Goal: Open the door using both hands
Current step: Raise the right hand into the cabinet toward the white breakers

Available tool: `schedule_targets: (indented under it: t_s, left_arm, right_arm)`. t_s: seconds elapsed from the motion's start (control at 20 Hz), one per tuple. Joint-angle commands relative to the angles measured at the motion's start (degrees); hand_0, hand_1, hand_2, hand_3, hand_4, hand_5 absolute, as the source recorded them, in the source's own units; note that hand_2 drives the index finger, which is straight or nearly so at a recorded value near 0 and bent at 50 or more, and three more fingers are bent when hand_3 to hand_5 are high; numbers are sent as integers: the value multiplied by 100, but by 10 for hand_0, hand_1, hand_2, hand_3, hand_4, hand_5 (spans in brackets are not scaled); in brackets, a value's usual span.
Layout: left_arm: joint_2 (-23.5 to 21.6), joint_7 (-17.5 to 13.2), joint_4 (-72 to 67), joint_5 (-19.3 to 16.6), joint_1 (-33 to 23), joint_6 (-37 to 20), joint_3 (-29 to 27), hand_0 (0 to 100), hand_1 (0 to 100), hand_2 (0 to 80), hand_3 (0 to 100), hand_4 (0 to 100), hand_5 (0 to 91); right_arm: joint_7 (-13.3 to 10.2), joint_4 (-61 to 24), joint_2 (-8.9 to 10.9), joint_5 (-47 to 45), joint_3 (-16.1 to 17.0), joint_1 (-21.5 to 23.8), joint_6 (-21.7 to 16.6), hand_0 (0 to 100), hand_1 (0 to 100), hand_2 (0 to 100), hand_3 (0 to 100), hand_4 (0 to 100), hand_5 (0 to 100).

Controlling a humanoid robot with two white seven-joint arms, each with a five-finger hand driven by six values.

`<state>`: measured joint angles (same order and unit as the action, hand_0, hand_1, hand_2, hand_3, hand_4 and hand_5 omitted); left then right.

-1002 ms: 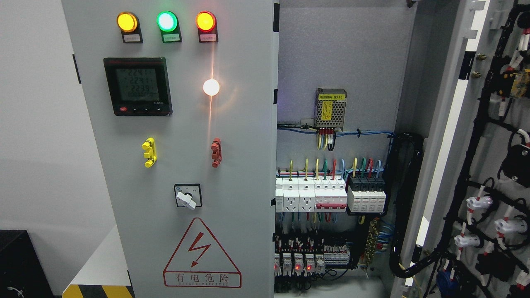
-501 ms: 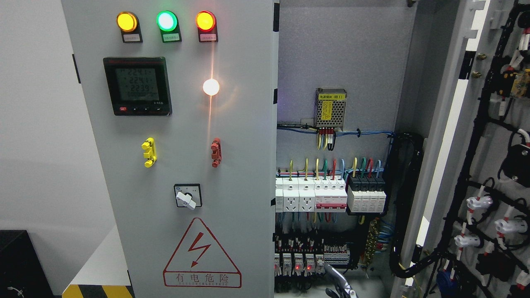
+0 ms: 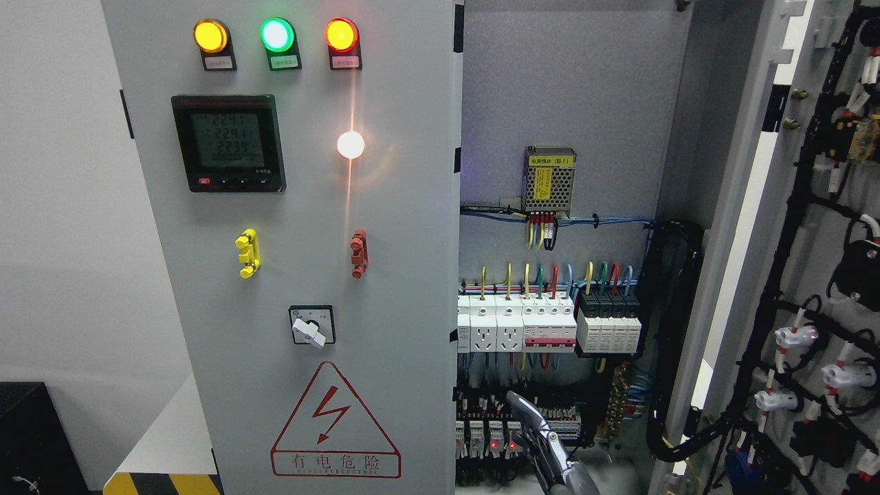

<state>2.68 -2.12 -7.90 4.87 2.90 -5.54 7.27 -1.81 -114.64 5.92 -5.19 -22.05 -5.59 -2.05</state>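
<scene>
The gray left door [image 3: 295, 240] with its lights and meter is closed. Just right of its edge, a hand [image 3: 546, 447] pokes up from the bottom, fingers [image 3: 526, 407] straight, holding nothing. The right door [image 3: 811, 275] is wide open.

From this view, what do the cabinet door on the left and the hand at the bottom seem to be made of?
The left door looks like sheet metal with matte light-grey paint: flat, even, a soft glow around its white lamp. The hand seems to be grey metal or hard plastic with a slight sheen; highlights run along one finger. Which arm it belongs to cannot be seen.
</scene>
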Motion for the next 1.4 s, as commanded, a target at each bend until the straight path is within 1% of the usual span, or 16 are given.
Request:
schedule_targets:
  t_s: [0.0,0.1,0.15,0.25,0.4,0.65,0.75,1.15,1.3,1.35]
  left_arm:
    - [101,-34,16,32,0,35,-42,0,0,0,0,0,0]
    - [109,-34,16,41,-9,35,-42,0,0,0,0,0,0]
    - [109,-34,34,41,0,35,-42,0,0,0,0,0,0]
    - [144,-34,43,32,9,26,-33,0,0,0,0,0,0]
    - [179,-34,43,32,9,26,-42,0,0,0,0,0,0]
    - [268,-34,51,41,9,26,-42,0,0,0,0,0,0]
    - [346,-34,51,41,9,26,-42,0,0,0,0,0,0]
    - [347,-43,87,41,9,26,-33,0,0,0,0,0,0]
    - [347,-34,87,41,9,26,-33,0,0,0,0,0,0]
    - [347,-34,78,41,9,18,-33,0,0,0,0,0,0]
  right_arm:
    - [-4,346,-486,1,-107,-670,519,0,0,0,0,0,0]
    - [-4,407,-679,1,-89,-907,766,0,0,0,0,0,0]
    - [-4,442,-724,1,-72,-1030,871,0,0,0,0,0,0]
    - [-4,548,-733,1,16,-1215,978,0,0,0,0,0,0]
    - [-4,776,-742,1,201,-1409,987,0,0,0,0,0,0]
    - [-4,1207,-742,1,403,-1752,1039,0,0,0,0,0,0]
    - [23,1321,-742,-8,403,-1814,1153,0,0,0,0,0,0]
    - [40,1532,-742,-17,412,-2200,1435,0,0,0,0,0,0]
    - [49,1620,-812,-17,464,-2279,1470,0,0,0,0,0,0]
    - [49,1638,-821,-17,465,-2323,1540,0,0,0,0,0,0]
